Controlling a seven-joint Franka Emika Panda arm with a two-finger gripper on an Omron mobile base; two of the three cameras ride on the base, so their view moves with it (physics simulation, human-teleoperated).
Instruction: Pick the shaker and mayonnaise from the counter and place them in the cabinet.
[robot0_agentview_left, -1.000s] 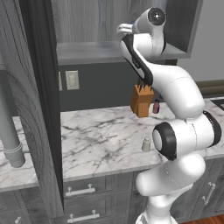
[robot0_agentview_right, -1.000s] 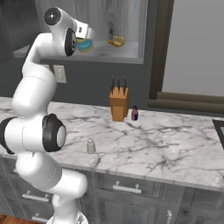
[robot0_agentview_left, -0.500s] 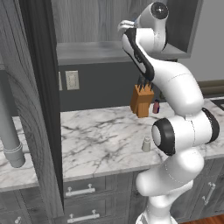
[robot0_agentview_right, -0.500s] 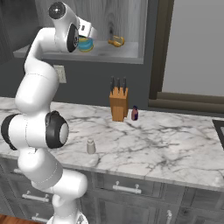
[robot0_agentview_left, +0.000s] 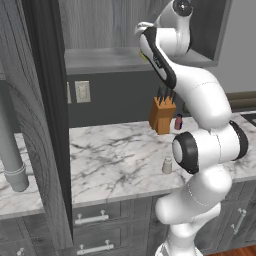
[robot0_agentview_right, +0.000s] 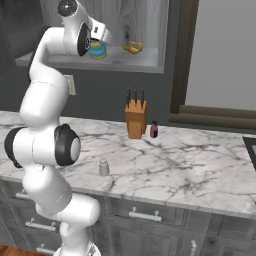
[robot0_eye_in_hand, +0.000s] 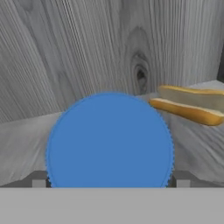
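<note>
The mayonnaise (robot0_agentview_right: 98, 50), a blue-lidded jar, is held tilted in my gripper at the shelf of the cabinet (robot0_agentview_right: 131, 60). My gripper (robot0_agentview_right: 96, 44) is up at that shelf, right over the jar. In the hand view the blue lid (robot0_eye_in_hand: 109, 140) lies between my gripper's (robot0_eye_in_hand: 110, 180) fingertips (robot0_eye_in_hand: 38, 180), which stand wide, one at each side; the gripper is closed on the jar. The shaker (robot0_agentview_right: 104, 167), small and pale, stands alone near the front edge of the counter (robot0_agentview_right: 200, 165), beside the arm's lower joint (robot0_agentview_left: 167, 165).
A yellow-orange hot-dog-like item (robot0_agentview_right: 133, 47) (robot0_eye_in_hand: 188, 105) lies on the shelf right of the jar. A wooden knife block (robot0_agentview_right: 136, 117) and a small dark red bottle (robot0_agentview_right: 154, 130) stand at the counter's back. The open cabinet door (robot0_agentview_left: 45, 125) hangs at the left.
The arm's upper part has shifted slightly up and to the right. The jar has stayed in my gripper at the shelf, and the shaker has not moved.
</note>
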